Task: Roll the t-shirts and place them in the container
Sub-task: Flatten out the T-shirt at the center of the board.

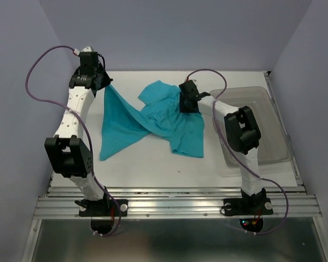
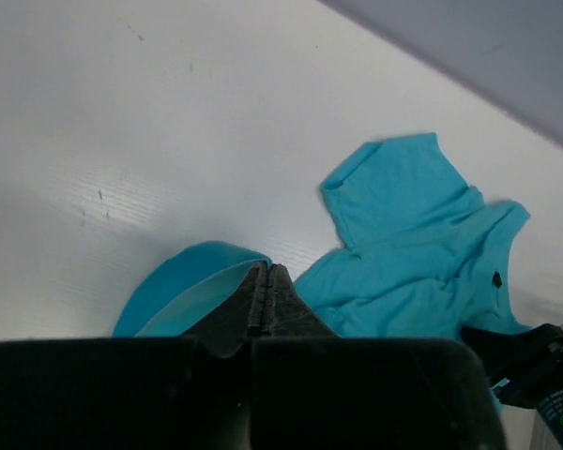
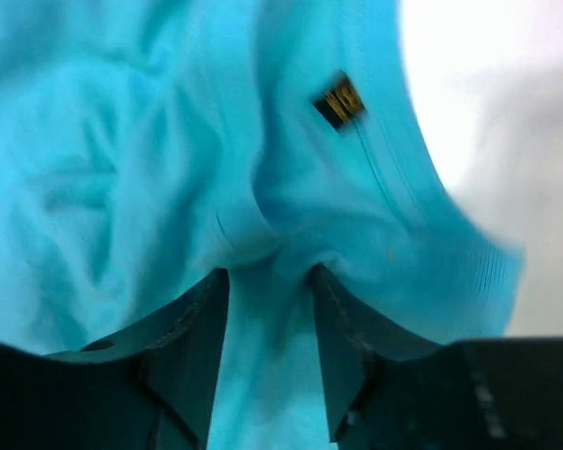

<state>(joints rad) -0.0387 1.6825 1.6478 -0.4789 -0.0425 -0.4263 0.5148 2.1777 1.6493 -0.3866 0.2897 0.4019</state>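
**Shirt held up at the left, roll not yet begun**

At the upper left of the top view, the left fingers [image 2: 267,281] are pressed tight on one edge of the shirt [image 1: 153,123] and hold it up off the counter [image 1: 153,169]. The cloth hangs from there in a slanting sheet. The rest of the shirt lies crumpled and twisted across the middle of the frame. At upper centre the right fingers [image 1: 186,105] stand narrowly apart with a bunched fold between them near the collar; we cannot tell whether they grip it. The bin [image 1: 279,125] sits at the right. Our worry: if that fold is not held, or the arms pull unevenly, the twist tightens and the roll comes out lopsided.
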